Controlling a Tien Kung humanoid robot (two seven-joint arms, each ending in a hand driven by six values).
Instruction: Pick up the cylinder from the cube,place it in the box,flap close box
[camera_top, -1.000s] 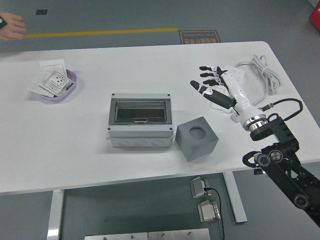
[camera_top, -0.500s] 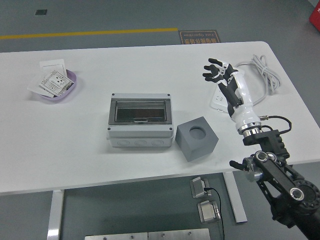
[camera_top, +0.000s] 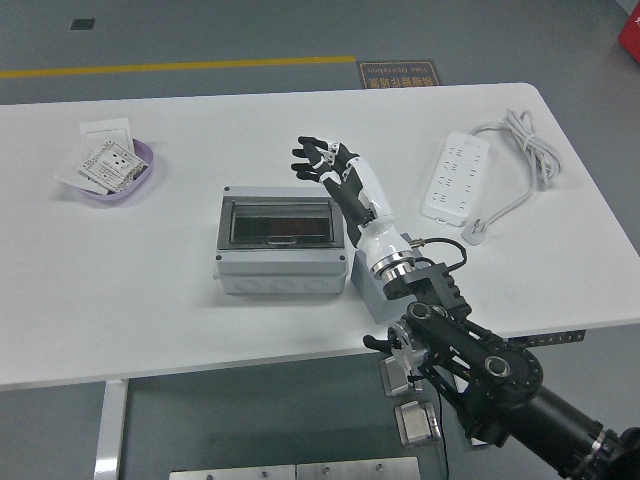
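The grey box (camera_top: 280, 265) with a clear hinged flap (camera_top: 280, 222) sits mid-table, and the flap lies down flat. Something dark shows dimly through the flap; I cannot tell what it is. My right hand (camera_top: 318, 160) hovers over the box's far right corner, fingers half curled and holding nothing. Its forearm crosses the grey cube (camera_top: 362, 288), so only the cube's left edge shows, just right of the box. No cylinder is visible anywhere. The left arm is out of the picture.
A purple bowl (camera_top: 140, 152) holding white cards stands at the far left. A white power strip (camera_top: 455, 178) with its coiled cable (camera_top: 525, 140) lies at the back right. The table's near edge (camera_top: 200, 372) runs below the box.
My right arm has swung left from above the power strip to above the box, now covering most of the cube. A person's hand at the top left has left the picture.
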